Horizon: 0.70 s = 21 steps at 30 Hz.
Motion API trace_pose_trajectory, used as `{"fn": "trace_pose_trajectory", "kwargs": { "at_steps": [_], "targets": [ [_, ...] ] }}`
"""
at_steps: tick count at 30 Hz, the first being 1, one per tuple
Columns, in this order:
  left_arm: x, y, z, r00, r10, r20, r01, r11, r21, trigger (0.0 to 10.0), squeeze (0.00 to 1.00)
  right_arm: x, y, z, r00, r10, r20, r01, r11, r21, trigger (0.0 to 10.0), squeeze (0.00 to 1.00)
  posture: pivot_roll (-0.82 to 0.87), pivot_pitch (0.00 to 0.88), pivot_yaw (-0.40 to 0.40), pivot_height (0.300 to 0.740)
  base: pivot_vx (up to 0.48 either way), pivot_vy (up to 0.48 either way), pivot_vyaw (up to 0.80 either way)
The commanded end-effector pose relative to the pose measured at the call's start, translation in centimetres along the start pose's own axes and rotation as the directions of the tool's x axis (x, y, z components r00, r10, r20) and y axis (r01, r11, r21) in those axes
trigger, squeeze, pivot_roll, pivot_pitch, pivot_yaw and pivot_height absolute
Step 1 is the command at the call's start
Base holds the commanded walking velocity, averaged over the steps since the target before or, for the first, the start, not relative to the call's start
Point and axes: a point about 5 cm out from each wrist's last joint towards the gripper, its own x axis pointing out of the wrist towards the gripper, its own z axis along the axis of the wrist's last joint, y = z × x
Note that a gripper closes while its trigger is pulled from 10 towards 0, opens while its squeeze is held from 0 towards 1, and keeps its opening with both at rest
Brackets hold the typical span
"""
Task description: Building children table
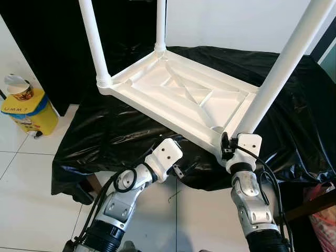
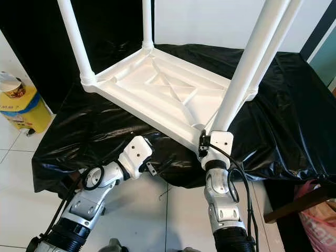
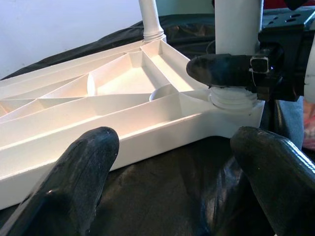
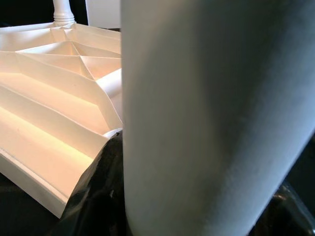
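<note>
My right pincer (image 3: 231, 69) grips the near leg (image 1: 278, 73) low (smooth, light, rigid plastic, probably slippery); left pincer (image 3: 172, 172) open beside the tabletop (image 1: 178, 94).

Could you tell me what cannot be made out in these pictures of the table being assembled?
- Tops of the white plastic table legs: cut off by the upper edge in both eye views.
- Right gripper: the near leg blocks the right wrist view, so its grip cannot be judged.
- Small print on the yellow bin: too small to read.
- What supports the black plastic sheet: hidden beneath it.
</note>
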Motion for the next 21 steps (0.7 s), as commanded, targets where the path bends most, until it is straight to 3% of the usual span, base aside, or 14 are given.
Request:
{"fn": "trace_pose_trajectory", "kwargs": {
  "at_steps": [1, 4, 5, 7, 10, 12, 16, 17, 18, 19, 20, 21],
  "targets": [
    [0.1, 0.7, -0.1, 0.991, 0.131, 0.002, -0.131, 0.991, 0.006, 10.0, 0.0, -0.5, -1.3, -0.7, 0.998, -0.055, -0.017, 0.054, 0.996, -0.073, 10.0, 0.0, 0.0, 0.038, -0.084, 0.74, 0.0, 0.0, 0.0],
    [0.3, 0.7, 0.0, 0.992, 0.127, 0.006, -0.127, 0.992, 0.006, 10.0, 0.0, -0.5, -1.2, -0.5, 0.999, -0.045, -0.007, 0.044, 0.997, -0.065, 10.0, 0.0, -0.01, 0.034, -0.08, 0.74, 0.0, 0.0, 0.0],
    [0.5, 0.7, 0.1, 0.994, 0.109, 0.012, -0.109, 0.994, -0.013, 10.0, 0.0, -0.4, -1.1, -0.1, 0.999, -0.027, 0.019, 0.028, 0.998, -0.051, 10.0, 1.0, -0.02, 0.029, -0.073, 0.74, 0.0, 0.0, 0.0],
    [0.6, 0.7, 0.1, 0.996, 0.092, 0.017, -0.092, 0.995, -0.032, 10.0, 0.0, -0.4, -1.1, 0.3, 0.999, -0.009, 0.037, 0.01, 0.999, -0.037, 10.0, 1.0, -0.02, 0.031, -0.071, 0.74, 0.0, 0.0, 0.0],
    [0.5, 0.2, 0.5, 0.998, 0.021, 0.057, -0.012, 0.989, -0.15, 10.0, 0.0, -0.3, -1.3, 1.1, 0.995, 0.065, 0.078, -0.063, 0.997, -0.034, 10.0, 1.0, -0.02, 0.037, -0.067, 0.74, 0.0, 0.0, 0.0],
    [0.4, 0.1, 0.8, 0.997, 0.008, 0.077, 0.006, 0.982, -0.188, 10.0, 0.0, -0.3, -1.5, 1.1, 0.99, 0.115, 0.084, -0.111, 0.992, -0.052, 10.0, 1.0, -0.03, 0.044, -0.063, 0.74, 0.0, 0.0, 0.0],
    [0.4, 0.0, 1.1, 0.996, 0.005, 0.093, 0.015, 0.978, -0.209, 10.0, 0.0, -0.3, -1.6, 0.9, 0.984, 0.159, 0.082, -0.153, 0.986, -0.068, 10.0, 1.0, -0.02, 0.051, -0.062, 0.74, 0.0, 0.0, 0.0],
    [0.4, -0.1, 1.2, 0.995, 0.0, 0.096, 0.021, 0.976, -0.216, 10.0, 0.0, -0.3, -1.7, 0.9, 0.98, 0.183, 0.077, -0.178, 0.982, -0.062, 10.0, 1.0, -0.02, 0.055, -0.062, 0.74, 0.0, 0.0, 0.0],
    [0.2, -0.4, 1.5, 0.994, -0.031, 0.104, 0.054, 0.973, -0.224, 10.0, 0.0, 0.0, -1.8, 1.1, 0.959, 0.275, 0.067, -0.272, 0.961, -0.054, 10.0, 1.0, -0.02, 0.069, -0.063, 0.74, 0.0, 0.0, 0.0],
    [0.2, -0.4, 1.5, 0.994, -0.031, 0.104, 0.054, 0.973, -0.224, 10.0, 0.0, 0.0, -1.8, 1.1, 0.959, 0.275, 0.067, -0.272, 0.961, -0.054, 10.0, 1.0, -0.02, 0.069, -0.063, 0.74, 0.0, 0.0, 0.0],
    [0.0, -0.6, 1.7, 0.991, -0.048, 0.121, 0.077, 0.965, -0.25, 10.0, 0.0, 0.2, -1.9, 1.3, 0.94, 0.335, 0.065, -0.331, 0.941, -0.066, 10.0, 0.0, -0.02, 0.074, -0.062, 0.74, 0.0, 0.0, 0.0],
    [-0.1, -0.8, 1.9, 0.989, -0.058, 0.135, 0.093, 0.958, -0.27, 10.0, 0.0, 0.3, -2.0, 1.4, 0.926, 0.373, 0.063, -0.369, 0.926, -0.075, 10.0, 0.0, -0.02, 0.074, -0.062, 0.74, 0.0, 0.0, 0.0]
  ]
}}
